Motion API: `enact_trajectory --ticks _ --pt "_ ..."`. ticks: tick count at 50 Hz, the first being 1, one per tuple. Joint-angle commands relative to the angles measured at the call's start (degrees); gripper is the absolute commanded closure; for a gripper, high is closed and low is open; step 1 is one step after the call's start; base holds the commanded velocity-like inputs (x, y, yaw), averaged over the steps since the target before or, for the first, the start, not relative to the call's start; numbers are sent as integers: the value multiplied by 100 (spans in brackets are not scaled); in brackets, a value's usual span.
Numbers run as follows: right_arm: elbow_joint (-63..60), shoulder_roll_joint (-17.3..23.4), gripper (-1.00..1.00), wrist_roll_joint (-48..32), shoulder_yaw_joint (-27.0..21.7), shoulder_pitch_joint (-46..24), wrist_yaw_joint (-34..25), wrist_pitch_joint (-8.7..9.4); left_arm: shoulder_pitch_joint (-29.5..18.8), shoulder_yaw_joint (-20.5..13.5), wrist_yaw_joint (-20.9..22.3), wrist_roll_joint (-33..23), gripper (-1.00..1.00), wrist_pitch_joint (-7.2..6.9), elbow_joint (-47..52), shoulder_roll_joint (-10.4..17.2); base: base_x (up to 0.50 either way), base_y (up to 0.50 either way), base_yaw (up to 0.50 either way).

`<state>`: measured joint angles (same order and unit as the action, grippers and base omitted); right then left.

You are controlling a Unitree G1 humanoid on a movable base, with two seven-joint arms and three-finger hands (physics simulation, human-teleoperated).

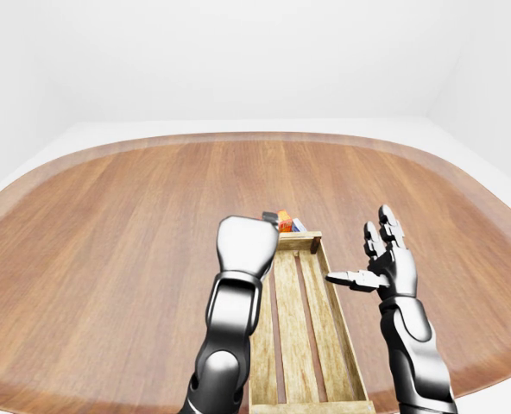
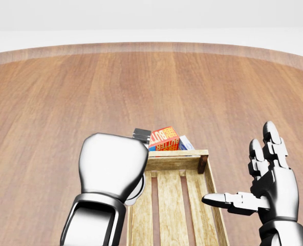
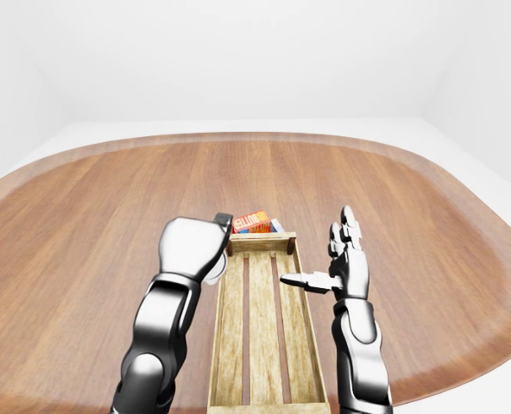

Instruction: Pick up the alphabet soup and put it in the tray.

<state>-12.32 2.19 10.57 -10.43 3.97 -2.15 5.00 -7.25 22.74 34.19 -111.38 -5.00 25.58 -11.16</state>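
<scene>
Table [image 2: 49, 102] of brown wood fills the head view. Tray [image 2: 213, 200], a slatted wooden crate, runs from the centre down to 6 o'clock. Just past its far end, at 12 o'clock from it, lies an orange butter box [image 2: 164, 138], with a blue-white box [image 2: 186, 142] touching it at 3 o'clock. Left hand [image 2: 113, 164] hovers over the tray's 10 o'clock corner, its back to the camera; whether its fingers are spread or closed, I cannot tell. Soup can is hidden, apparently behind that hand. Right hand [image 2: 272, 187] hangs at 3 o'clock of the tray, fingers spread, thumb [image 2: 225, 199] pointing over the tray wall
</scene>
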Motion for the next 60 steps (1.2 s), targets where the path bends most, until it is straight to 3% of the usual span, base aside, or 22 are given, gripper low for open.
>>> enact_trajectory --ticks 1,13,24,33,60 --pt "0 2 -100 12 -15 14 -12 0 8 270 -172 30 100 0 -78 -140 0 0 0" --pt "14 9 -100 29 -34 8 -35 0 54 609 -396 47 100 0 -431 -309 0 0 0" --pt "37 19 -100 48 -49 -3 -45 0 13 673 -648 179 100 0 -950 -370 0 0 0" --pt "70 19 -100 41 -39 -19 -45 0 -94 517 -1059 498 100 0 -1655 -378 0 0 0" --pt "62 10 -100 8 1 -19 -32 0 -489 128 -1611 1074 100 0 -2849 -378 0 0 0"
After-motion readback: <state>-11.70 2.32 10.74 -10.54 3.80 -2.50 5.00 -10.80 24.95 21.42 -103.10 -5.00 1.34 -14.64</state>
